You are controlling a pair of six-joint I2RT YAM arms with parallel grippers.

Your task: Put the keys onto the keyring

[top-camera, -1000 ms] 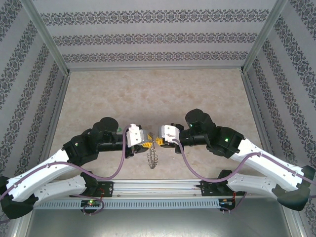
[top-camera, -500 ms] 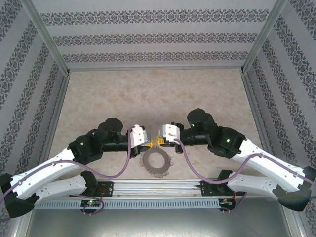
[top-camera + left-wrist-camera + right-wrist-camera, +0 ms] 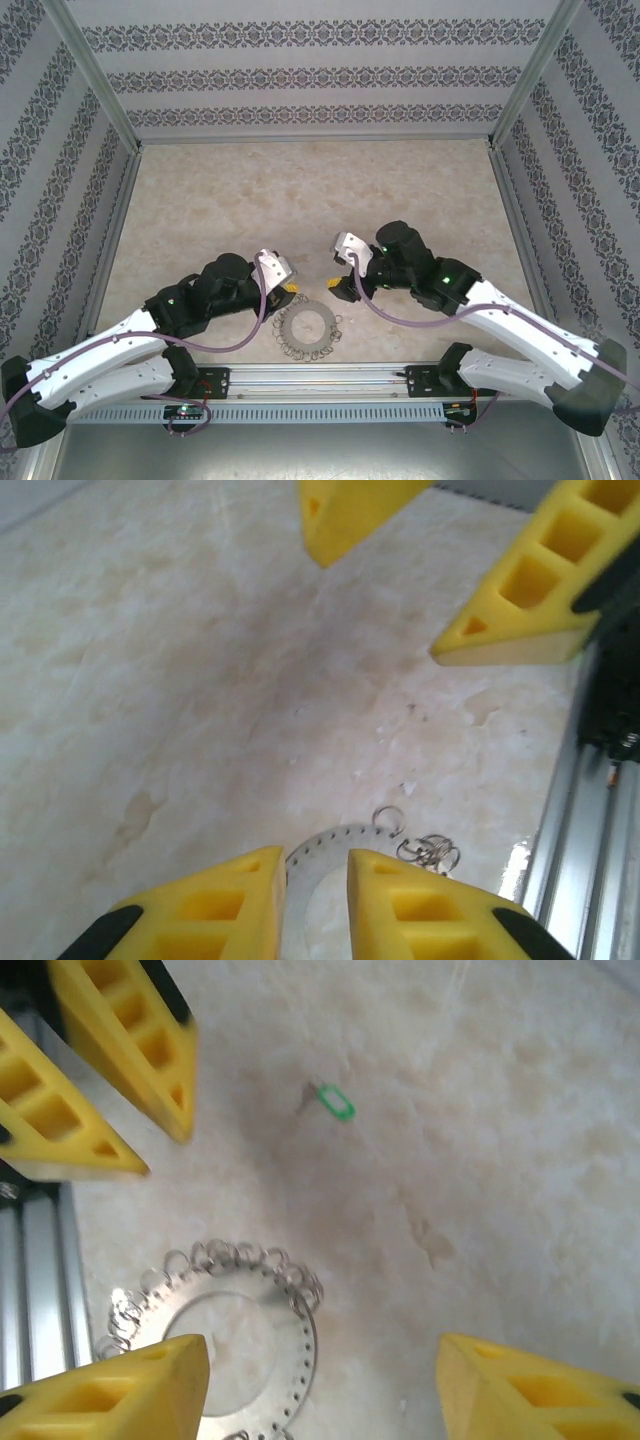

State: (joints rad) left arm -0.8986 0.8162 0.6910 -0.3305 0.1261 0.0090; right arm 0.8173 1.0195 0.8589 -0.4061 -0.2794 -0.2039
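Item: flat silvery perforated metal keyring point(image 3: 288, 332), fringed with small wire loops, lying on the beige marbled tabletop point(image 3: 300, 190) beside both my grippers.
My left gripper point(image 3: 315, 905): jaws narrowly parted, empty.
My right gripper point(image 3: 320, 1390): jaws spread wide, empty.
Small green-tagged key point(image 3: 330, 1100): loose on the tabletop, apart from the keyring.

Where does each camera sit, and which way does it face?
Top external: above, behind the bases, facing down on the table; left arm and right arm show.
Left wrist: on that arm, looking down past the left gripper at the keyring.
Right wrist: on that arm, looking down past the right gripper at the keyring and green-tagged key.
All share the keyring.
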